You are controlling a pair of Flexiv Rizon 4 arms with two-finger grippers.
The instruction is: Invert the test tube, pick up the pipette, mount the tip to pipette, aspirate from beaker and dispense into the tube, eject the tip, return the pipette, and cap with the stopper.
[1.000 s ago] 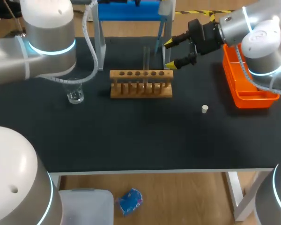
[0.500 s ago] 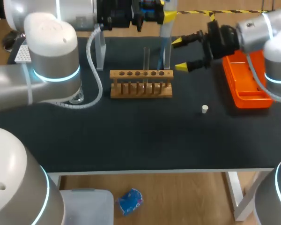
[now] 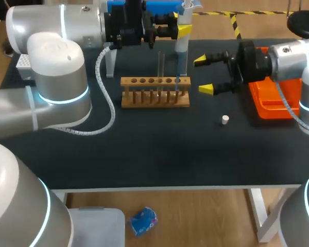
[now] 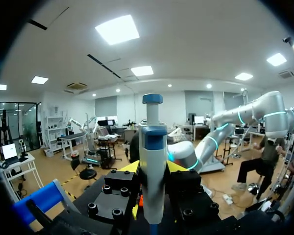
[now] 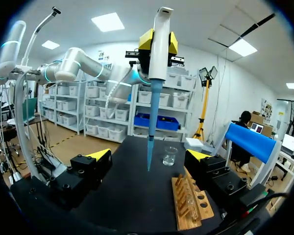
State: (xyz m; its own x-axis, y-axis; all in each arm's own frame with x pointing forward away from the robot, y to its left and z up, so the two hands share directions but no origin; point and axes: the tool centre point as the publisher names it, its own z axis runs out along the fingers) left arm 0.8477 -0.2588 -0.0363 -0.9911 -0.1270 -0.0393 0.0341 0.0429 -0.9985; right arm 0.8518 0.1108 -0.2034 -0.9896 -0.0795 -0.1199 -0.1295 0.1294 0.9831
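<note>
Left gripper (image 3: 182, 31): closed on the pipette (image 3: 181, 51), its yellow-tipped fingers (image 5: 146, 39) pressing the upper body from two sides. Pipette held upright off the table, plunger end up, blue lower shaft tapering to a point that hangs at the right end of the wooden rack (image 3: 154, 98); from overhead I cannot tell whether the point meets the rack. Test tube (image 3: 160, 63) stands upright in a rack hole right of the middle, just beside the pipette's shaft, apart from it as far as I can see. Right gripper (image 3: 203, 74): open, nothing between its fingers, held level to the right of the rack, facing the pipette but apart from it. Its own camera shows the pipette's point hanging ahead of the spread fingers, with the beaker (image 5: 169, 155), a small clear glass, on the black table (image 3: 170, 154) farther off past the rack's end; beaker hidden from the overhead camera. Stopper (image 3: 225, 120), small and white, lies on the table in front of the right gripper, apart from the rack. Orange tray (image 3: 270, 105) sits at the table's right edge, partly under the right arm (image 3: 298, 56)
</note>
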